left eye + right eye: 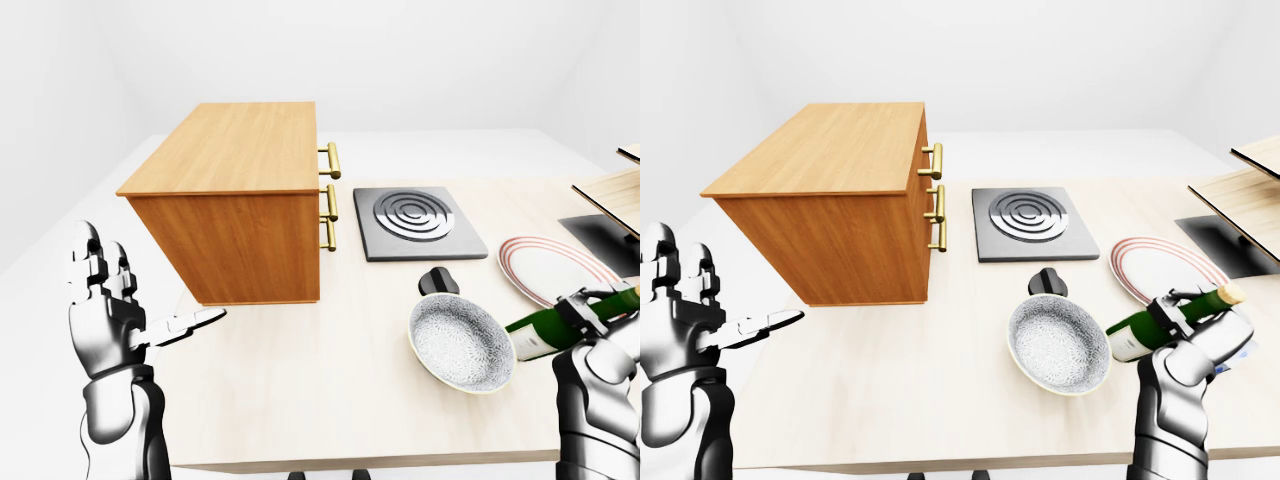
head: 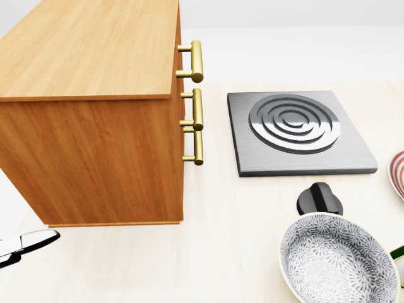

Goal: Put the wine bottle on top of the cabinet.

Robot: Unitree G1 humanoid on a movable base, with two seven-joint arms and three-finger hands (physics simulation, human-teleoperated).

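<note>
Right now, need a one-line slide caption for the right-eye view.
Right hand grips the tilted wine bottle beside the patterned bowl; the cabinet top awaits.

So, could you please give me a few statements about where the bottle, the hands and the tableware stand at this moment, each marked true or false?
1. The right hand is closed round the wine bottle. True.
2. The bottle stands upright on the cabinet. False: it is held tilted, low at the right of the right-eye view, and the cabinet top is bare.
3. The left hand holds nothing, its fingers open. True.
4. The patterned bowl sits on the hob plate. False: it rests on the table, below the black knob.
5. The red-rimmed plate lies left of the cabinet. False: it lies far to its right.
</note>
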